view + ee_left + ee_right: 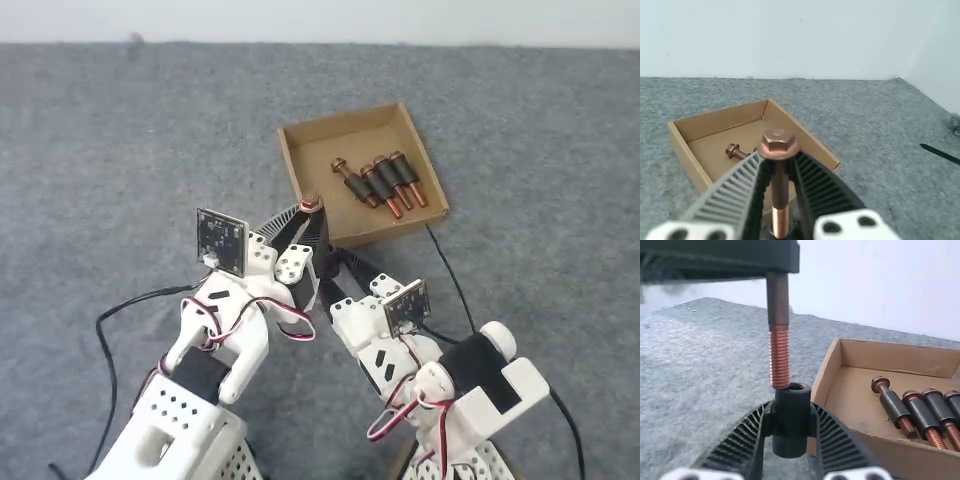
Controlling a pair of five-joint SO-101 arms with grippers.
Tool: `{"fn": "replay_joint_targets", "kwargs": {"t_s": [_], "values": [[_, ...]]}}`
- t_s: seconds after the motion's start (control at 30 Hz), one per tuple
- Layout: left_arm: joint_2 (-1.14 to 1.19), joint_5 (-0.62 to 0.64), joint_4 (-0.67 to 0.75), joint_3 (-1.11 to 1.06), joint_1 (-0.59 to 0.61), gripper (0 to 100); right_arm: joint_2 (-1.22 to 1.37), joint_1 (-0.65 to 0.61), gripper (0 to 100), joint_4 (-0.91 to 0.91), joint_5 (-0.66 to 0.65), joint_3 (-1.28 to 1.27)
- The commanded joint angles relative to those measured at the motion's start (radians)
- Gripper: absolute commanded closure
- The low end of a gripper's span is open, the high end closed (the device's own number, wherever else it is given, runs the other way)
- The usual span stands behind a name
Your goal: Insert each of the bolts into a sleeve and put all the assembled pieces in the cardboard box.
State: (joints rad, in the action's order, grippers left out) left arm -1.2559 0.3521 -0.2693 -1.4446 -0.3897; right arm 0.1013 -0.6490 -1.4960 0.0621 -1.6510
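1. Clamped a copper-coloured bolt [778, 150] upright between the ribbed fingers of the left end effector [777, 162], with the hex head just above the fingertips and the threaded end pointing down.
2. Grasped a black sleeve [791, 427] upright in the right end effector [791, 412], with a finger pressed against each side and the bore facing up.
3. Held the bolt's threaded tip [779, 375] directly above the right end effector, right at the mouth of the sleeve. Could not tell whether the tip had entered the bore or only met its rim.
4. Found, from the high view, the left end effector [306, 226] over the right end effector [330, 265], both just beside the near wall of the cardboard box [290, 165].
5. Found four assembled pieces [385, 185] lying side by side on the box floor, beyond both end effectors and apart from them, with the copper heads and threaded tips sticking out of the dark sleeves.
6. Rested the box on the grey, carpet-like tabletop [120, 130] below both end effectors.
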Motion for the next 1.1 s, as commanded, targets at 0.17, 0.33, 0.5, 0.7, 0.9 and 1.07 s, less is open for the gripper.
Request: {"fn": "replay_joint_targets", "kwargs": {"t_s": [0.17,0.33,0.5,0.7,0.9,1.07], "values": [[-0.031,-0.005,0.044,0.021,0.008,99,-0.036,0.013,99.1,0.001,0.009,-0.026],[0.046,-0.005,0.078,0.054,0.009,99,-0.036,0.012,99.1,-0.001,0.009,-0.026],[0.206,-0.005,0.081,0.124,0.009,99,-0.038,0.013,99.1,-0.004,0.009,-0.026],[0.210,-0.005,0.077,0.108,0.003,99,-0.044,0.016,99.1,-0.007,0.009,-0.028],[0.206,-0.005,0.075,0.062,0.003,99,-0.045,0.016,99.1,-0.007,0.009,-0.028],[0.206,-0.005,0.075,0.028,0.003,99,-0.045,0.024,99.1,-0.007,0.009,-0.028]]}}
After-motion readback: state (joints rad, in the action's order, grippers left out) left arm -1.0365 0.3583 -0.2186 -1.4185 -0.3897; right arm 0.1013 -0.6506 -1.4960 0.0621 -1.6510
